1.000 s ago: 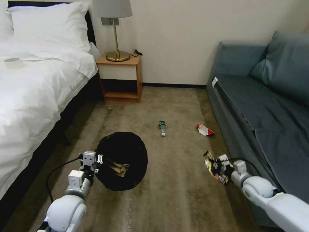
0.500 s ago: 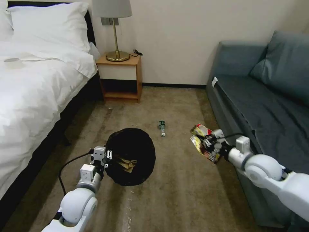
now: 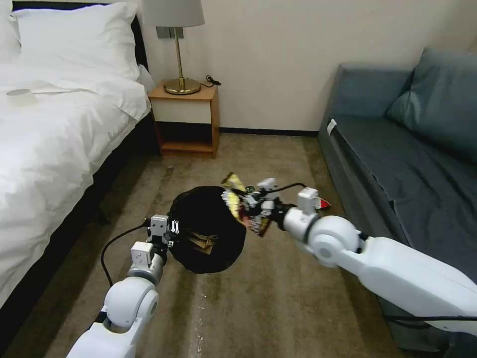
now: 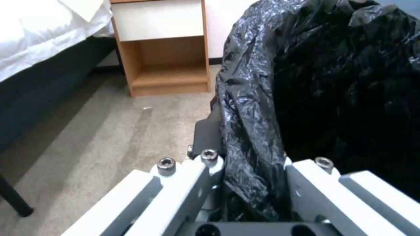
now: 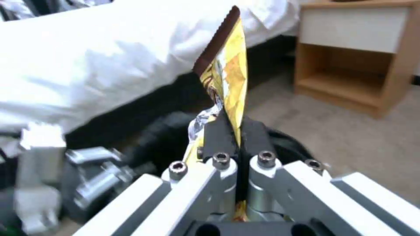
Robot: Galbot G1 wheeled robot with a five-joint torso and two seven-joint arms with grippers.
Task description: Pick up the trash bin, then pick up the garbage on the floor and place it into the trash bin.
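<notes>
Snack wrapper (image 5: 227,62) in right pincer (image 5: 234,137), over trash bin (image 3: 208,233).

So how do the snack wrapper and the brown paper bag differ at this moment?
The snack wrapper is pinched in the right gripper over the trash bin's rim; the brown paper bag lies inside it. The wrapper is glossy yellow and dark; the bag plain brown. Both are crumpled.
</notes>
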